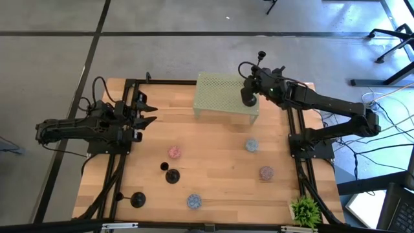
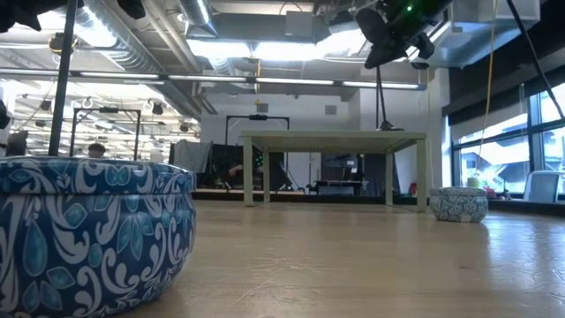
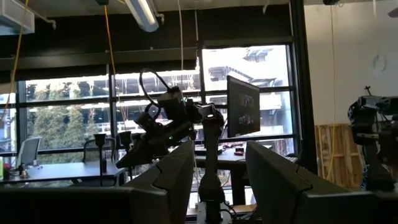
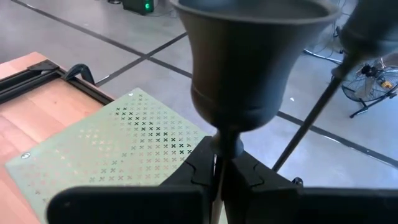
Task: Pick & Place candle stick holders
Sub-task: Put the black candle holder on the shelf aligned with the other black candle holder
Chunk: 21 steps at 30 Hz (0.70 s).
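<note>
The right gripper, clamped on the thin stem of a black metal candle stick holder above the pale green perforated stand, risks tipping it if released tilted.

Bright ceiling lights glare; the near tin is sharp.
</note>
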Motion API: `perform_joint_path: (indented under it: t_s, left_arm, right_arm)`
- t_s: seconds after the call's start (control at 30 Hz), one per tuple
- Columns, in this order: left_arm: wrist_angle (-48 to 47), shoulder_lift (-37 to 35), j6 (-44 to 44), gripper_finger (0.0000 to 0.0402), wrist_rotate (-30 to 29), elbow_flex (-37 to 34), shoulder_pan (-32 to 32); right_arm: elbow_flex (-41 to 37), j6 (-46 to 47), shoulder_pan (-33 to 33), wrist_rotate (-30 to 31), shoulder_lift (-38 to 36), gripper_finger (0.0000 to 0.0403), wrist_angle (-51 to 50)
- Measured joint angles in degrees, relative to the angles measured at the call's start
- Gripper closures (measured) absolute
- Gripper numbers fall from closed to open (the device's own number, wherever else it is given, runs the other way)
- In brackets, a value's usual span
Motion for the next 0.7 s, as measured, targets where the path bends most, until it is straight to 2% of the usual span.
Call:
perform_joint_path:
  t_s: [0.4,0.5,0.7]
  left_arm:
    - [-0.21,0.00,-0.65,0.0258,0.05,-0.01,0.01]
    - [-0.28,0.00,-0.64,0.0258,0.05,-0.01,0.01]
    - [-0.31,0.01,-0.66,0.0258,0.05,-0.02,0.00]
  right_arm:
    - [-0.02,-1.85,-0.05,-0.91,0.00,0.0386,0.10]
    - [-0.08,-2.15,-0.07,-3.27,-0.04,0.0370,-0.07]
    - [-0.17,-2.68,-0.07,-3.30,0.00,0.0324,-0.07]
